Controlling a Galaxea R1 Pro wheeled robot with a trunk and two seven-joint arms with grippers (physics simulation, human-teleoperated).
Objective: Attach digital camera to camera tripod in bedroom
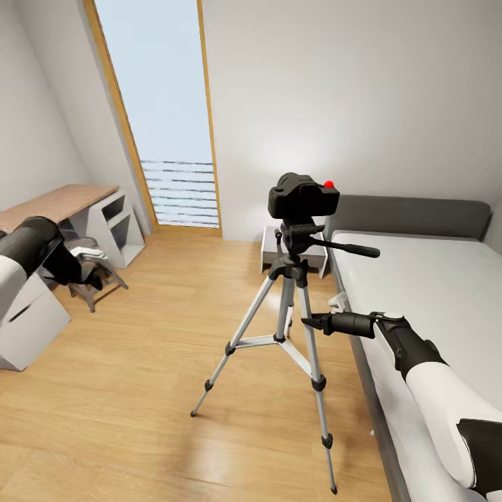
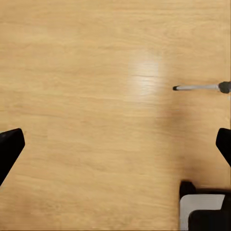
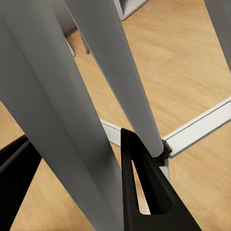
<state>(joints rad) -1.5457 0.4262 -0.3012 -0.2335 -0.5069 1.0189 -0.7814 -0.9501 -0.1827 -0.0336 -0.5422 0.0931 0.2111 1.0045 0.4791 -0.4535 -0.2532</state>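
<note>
Beside the bed (image 1: 432, 279), the right gripper (image 1: 315, 323) is closed on a camera tripod (image 1: 289, 307) leg; the digital camera (image 1: 304, 196) sits directly above on the upright tripod's head, apparently mounted. Left gripper (image 2: 115, 144), farther off, hangs released.

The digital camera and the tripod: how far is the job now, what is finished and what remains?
Looks done: the digital camera sits on top of the camera tripod, on its black head, in the bedroom.

In hand: the right hand is closed on a tripod leg, a leg between its fingers in the wrist view. The left hand is open over bare floor.

Left: probably only letting go of the leg and drawing the right hand away; whether the camera is locked on cannot be seen.
</note>
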